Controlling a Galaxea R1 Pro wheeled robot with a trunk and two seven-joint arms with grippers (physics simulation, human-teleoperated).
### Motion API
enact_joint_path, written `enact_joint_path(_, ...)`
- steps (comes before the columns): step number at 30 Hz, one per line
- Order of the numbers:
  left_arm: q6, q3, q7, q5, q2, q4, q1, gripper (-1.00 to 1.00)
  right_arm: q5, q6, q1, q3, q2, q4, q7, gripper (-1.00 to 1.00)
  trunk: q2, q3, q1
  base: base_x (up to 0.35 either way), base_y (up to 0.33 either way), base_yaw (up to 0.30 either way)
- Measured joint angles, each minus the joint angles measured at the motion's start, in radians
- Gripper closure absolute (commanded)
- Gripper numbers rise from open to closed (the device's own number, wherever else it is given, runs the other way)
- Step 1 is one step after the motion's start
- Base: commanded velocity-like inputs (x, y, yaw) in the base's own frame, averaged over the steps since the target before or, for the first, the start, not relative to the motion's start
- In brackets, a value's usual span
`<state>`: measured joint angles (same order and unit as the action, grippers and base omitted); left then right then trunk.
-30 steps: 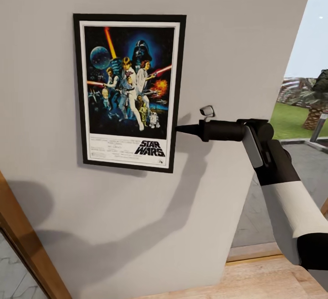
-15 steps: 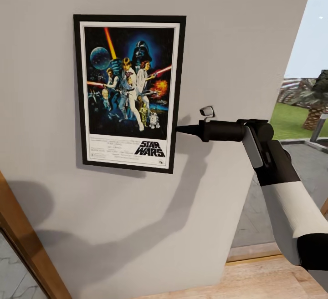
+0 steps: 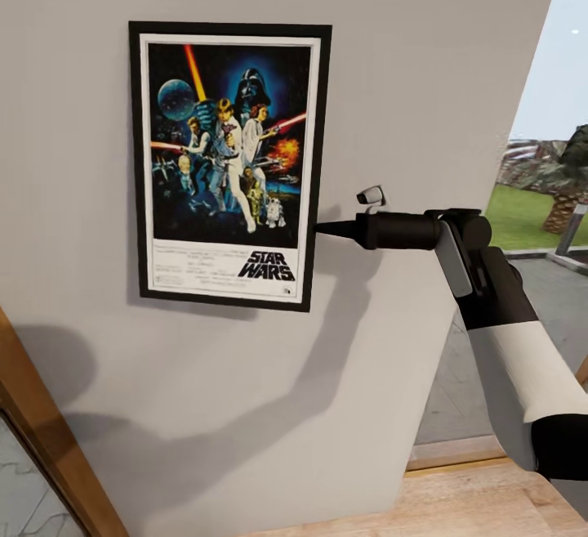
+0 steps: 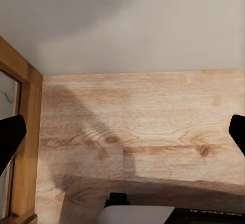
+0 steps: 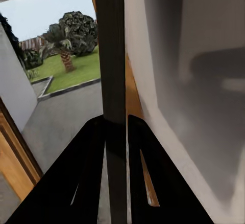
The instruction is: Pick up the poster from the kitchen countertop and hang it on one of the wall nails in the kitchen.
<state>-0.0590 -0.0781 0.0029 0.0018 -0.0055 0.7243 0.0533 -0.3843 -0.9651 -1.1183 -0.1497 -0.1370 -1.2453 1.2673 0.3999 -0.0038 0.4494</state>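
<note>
Poster up on the wall, pinched by its right edge

Star Wars poster (image 3: 230,165) flat and upright against the pale grey wall (image 3: 425,71), well off any countertop. Right gripper (image 3: 320,229) clamped on the frame's right edge low down, edge running between the fingers (image 5: 89,168) in the wrist view, probably to keep it steady while seating on a nail. No nail visible, likely behind the frame. Left gripper (image 4: 122,132) spread wide over wooden floor (image 4: 143,132), holding nothing.
</note>
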Motion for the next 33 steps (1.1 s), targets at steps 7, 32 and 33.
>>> enact_joint_path(7,-0.001,0.000,0.000,0.000,0.000,0.000,0.000,-1.00,0.000,-0.012,-0.002,0.000,0.002,0.000,0.006,1.00,0.000,0.000,0.000,0.000,0.000,0.000)
enact_joint_path(32,0.000,0.000,0.000,0.000,0.000,0.000,0.000,-1.00,0.005,-0.021,-0.038,-0.002,0.003,0.001,-0.013,1.00,0.000,0.000,0.000,0.000,0.000,0.000)
enact_joint_path(33,0.000,0.000,0.000,0.000,0.000,0.000,0.000,-1.00,0.005,-0.021,-0.039,-0.002,0.003,0.001,-0.014,1.00,0.000,0.000,0.000,0.000,0.000,0.000)
